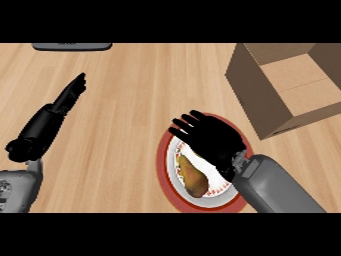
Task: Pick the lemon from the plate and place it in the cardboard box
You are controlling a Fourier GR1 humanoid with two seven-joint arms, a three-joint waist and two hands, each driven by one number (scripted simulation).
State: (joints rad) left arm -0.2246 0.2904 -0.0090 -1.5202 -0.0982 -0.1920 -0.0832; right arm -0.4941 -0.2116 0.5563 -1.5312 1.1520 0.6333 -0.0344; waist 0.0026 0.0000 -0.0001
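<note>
Your right hand [210, 140] hovers, fingers spread, over the plate [163, 165] near the counter's [129, 100] front edge, beside the pear [193, 177] lying there. Left hand [69, 95] rests straight-fingered. The cardboard box [298, 85] sits at the far right corner.

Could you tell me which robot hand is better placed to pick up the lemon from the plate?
The right robot hand: it hovers open over the plate. The left robot hand is off to the side.

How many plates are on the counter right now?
1: the red-rimmed plate at lower centre, partly under the right hand, with a yellowish-brown item on it. None other shows.
</note>
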